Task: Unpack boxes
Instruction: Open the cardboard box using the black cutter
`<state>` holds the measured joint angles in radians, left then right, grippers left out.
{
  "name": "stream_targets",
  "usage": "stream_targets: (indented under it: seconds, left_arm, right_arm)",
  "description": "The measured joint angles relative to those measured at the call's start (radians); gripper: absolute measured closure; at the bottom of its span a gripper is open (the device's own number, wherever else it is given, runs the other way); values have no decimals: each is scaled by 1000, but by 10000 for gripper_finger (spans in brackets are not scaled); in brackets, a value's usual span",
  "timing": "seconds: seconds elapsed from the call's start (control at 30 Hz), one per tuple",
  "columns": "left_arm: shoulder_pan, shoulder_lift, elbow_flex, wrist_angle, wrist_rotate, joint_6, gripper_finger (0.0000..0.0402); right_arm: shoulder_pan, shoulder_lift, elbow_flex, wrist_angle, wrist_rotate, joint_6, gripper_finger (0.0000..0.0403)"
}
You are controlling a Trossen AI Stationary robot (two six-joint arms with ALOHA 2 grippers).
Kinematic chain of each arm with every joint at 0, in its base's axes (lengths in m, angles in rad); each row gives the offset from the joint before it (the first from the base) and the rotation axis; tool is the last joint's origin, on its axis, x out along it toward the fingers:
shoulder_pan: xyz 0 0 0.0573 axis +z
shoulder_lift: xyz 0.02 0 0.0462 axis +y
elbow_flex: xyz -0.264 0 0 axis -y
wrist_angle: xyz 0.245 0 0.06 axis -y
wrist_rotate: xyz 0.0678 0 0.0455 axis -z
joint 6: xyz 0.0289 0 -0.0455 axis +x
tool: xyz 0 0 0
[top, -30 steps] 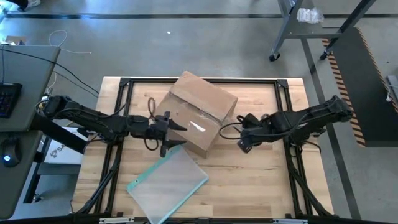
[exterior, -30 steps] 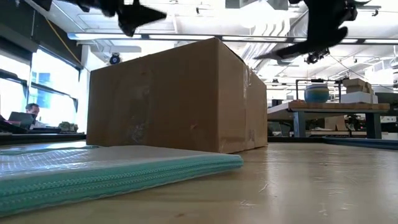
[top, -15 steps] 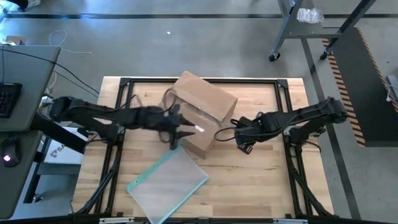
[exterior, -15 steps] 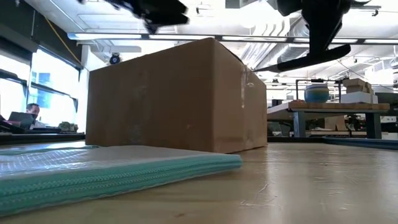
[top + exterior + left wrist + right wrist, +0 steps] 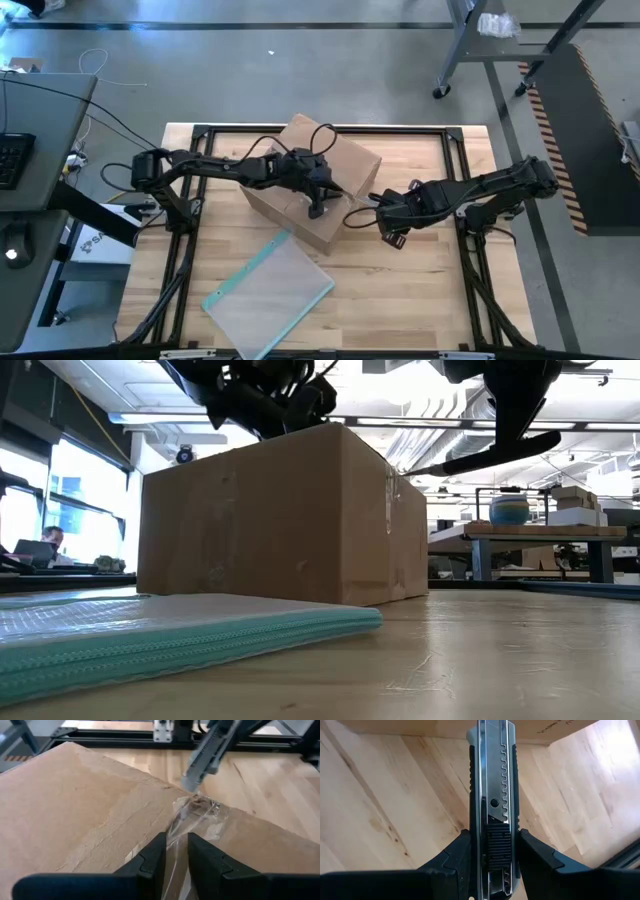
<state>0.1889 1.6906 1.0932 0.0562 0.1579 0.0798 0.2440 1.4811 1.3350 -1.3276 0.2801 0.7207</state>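
Observation:
The brown cardboard box [image 5: 345, 155] stands on its bottom on the table's middle, with clear tape [image 5: 197, 810] crinkled along its top seam. My left gripper [image 5: 318, 203] is on the box top [image 5: 75, 810], its fingers drawn close on either side of the tape. My right gripper [image 5: 392, 215], to the right of the box, is shut on a grey utility knife [image 5: 492, 780]. The knife's front end [image 5: 192, 777] reaches the box's top edge at the tape. My left gripper comes slanting down onto the box top from the left. The clear tape on the seam [image 5: 176, 845] lies in the narrow gap between its two fingers [image 5: 156, 850]; whether it is lifted off the cardboard I cannot tell. My right gripper pinches the knife's ribbed handle [image 5: 492, 852] between its two fingers [image 5: 457, 852], which lie across the knife. It holds the knife clear of the table, roughly level, pointing left toward the box [image 5: 480, 458]. The knife's front end meets the box's top right edge beside the tape.
A flat clear pouch with a teal edge [image 5: 270, 295] lies on the table near the front edge, left of centre. A black rail frame [image 5: 320, 130] runs round the tabletop. Bare wood shows at the near right [image 5: 400, 290]. A desk with a keyboard [image 5: 15, 160] stands beyond the left edge.
My left gripper has gone toward the table's right edge, from beside the box's left side onto its top at the taped seam. Its fingers have closed from wide apart to a narrow gap. My right gripper has hardly shifted, keeping the knife's front end close to the box.

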Motion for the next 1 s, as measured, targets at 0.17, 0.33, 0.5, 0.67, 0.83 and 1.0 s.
stream_targets:
  seconds: [0.17, 0.33, 0.5, 0.67, 0.83, 1.0]
  left_arm:
    - [4, 20, 0, -1, 0, 0, 339]
    - [-2, 15, -1, 1, -13, 2, 339]
    - [-6, 13, -2, 0, -13, 0, 339]
    - [-15, 0, -4, -1, -20, -5, 339]
    - [-42, -60, -9, -7, -19, -12, 339]
    - [-76, -150, -7, -16, -13, -15, 339]
  right_arm:
    - [-1, 0, 9, -1, 11, -18, 291]
    - [1, 0, 66, -78, 59, -13, 291]
    - [0, 0, 104, -99, 103, -19, 291]
    - [-3, 20, 104, -149, 89, -23, 291]
    - [-3, 57, 104, -137, 79, -54, 291]
    - [-3, 79, 104, -129, 79, -75, 291]
